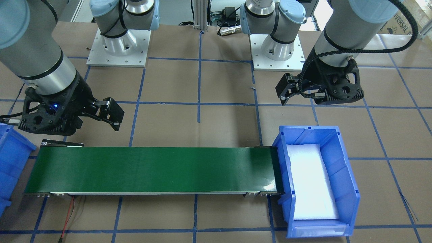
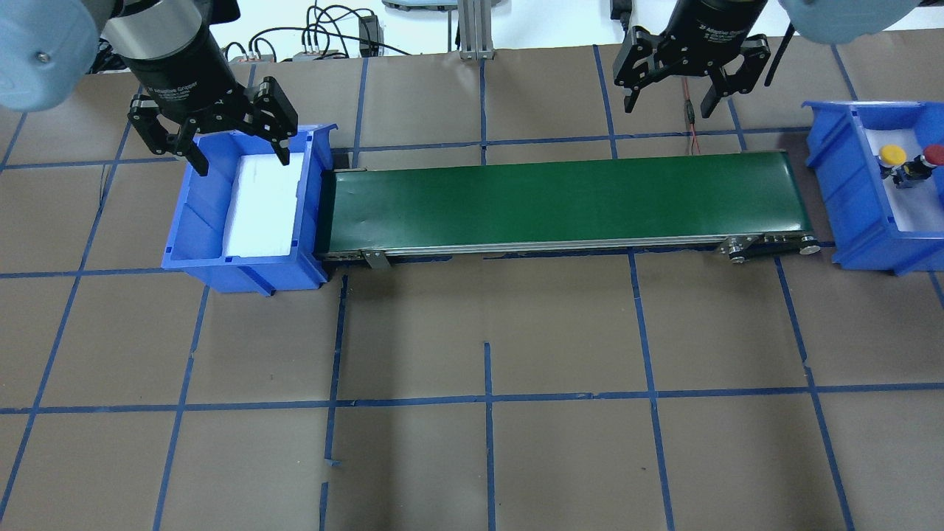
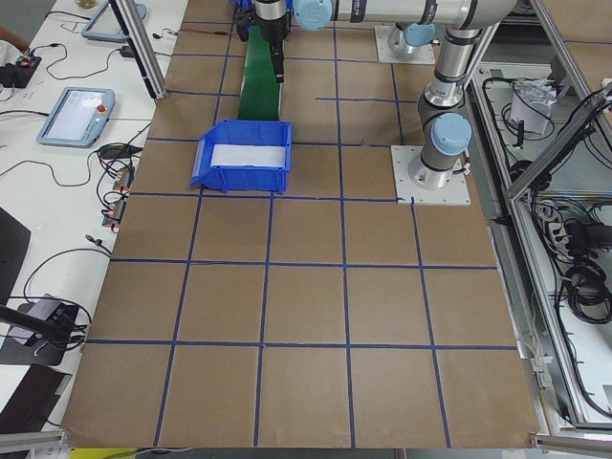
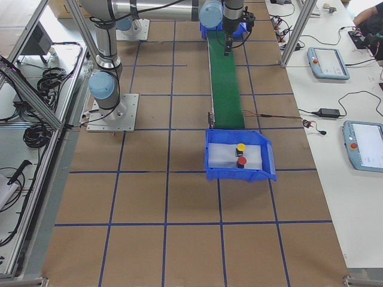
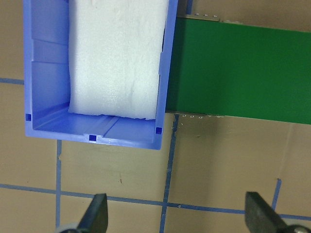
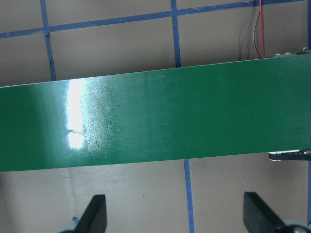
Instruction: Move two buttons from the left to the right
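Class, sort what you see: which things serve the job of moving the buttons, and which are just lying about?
Job: yellow button, red button, right blue bin holding both, left blue bin, green conveyor belt, left gripper, right gripper.
Lying about: teach pendants and black power brick on the side bench.

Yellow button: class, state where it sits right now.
In the overhead view the yellow button sits in the right-hand blue bin, on its white foam, just left of the red button and beyond the green conveyor belt's right end.
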